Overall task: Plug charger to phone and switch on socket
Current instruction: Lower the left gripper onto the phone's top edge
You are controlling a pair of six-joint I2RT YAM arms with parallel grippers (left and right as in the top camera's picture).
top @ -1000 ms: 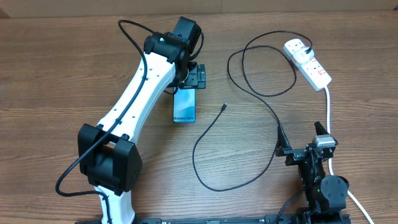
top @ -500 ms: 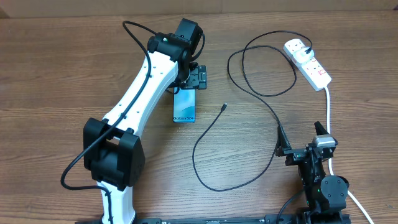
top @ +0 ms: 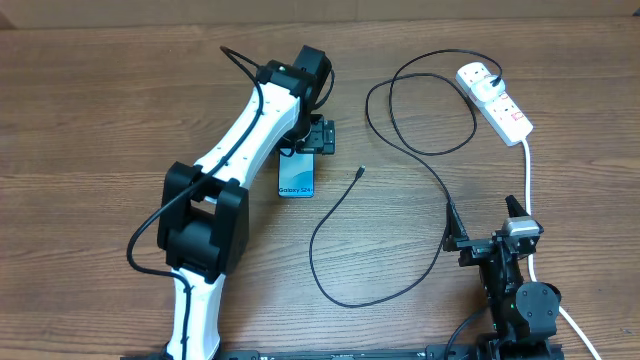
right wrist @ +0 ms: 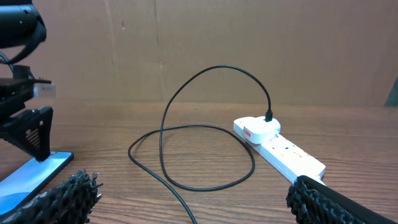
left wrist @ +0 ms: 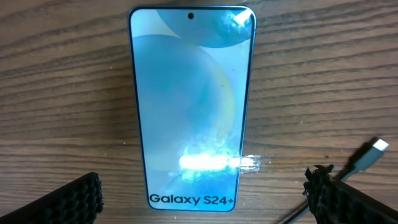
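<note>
The phone (top: 296,176) lies flat, screen up, its light blue face filling the left wrist view (left wrist: 191,106) with the "Galaxy S24+" text at the near edge. My left gripper (top: 317,134) hovers open over the phone's far end, one finger (left wrist: 74,200) on each side of it, touching nothing. The charger cable (top: 400,290) loops across the table; its black tip (top: 359,172) lies loose right of the phone, also seen as the connector (left wrist: 378,147). The socket (top: 497,102) sits far right with the white plug (right wrist: 258,129) in it. My right gripper (top: 483,222) stands open and empty.
A thick white cord (top: 527,175) runs from the socket down past the right arm's base. A cardboard wall (right wrist: 249,37) closes the back of the table. The black cable crosses the wood between the two arms.
The left arm's lower links have swung to the right and its gripper has shifted slightly right above the phone. The right arm, phone and cable have not moved.
</note>
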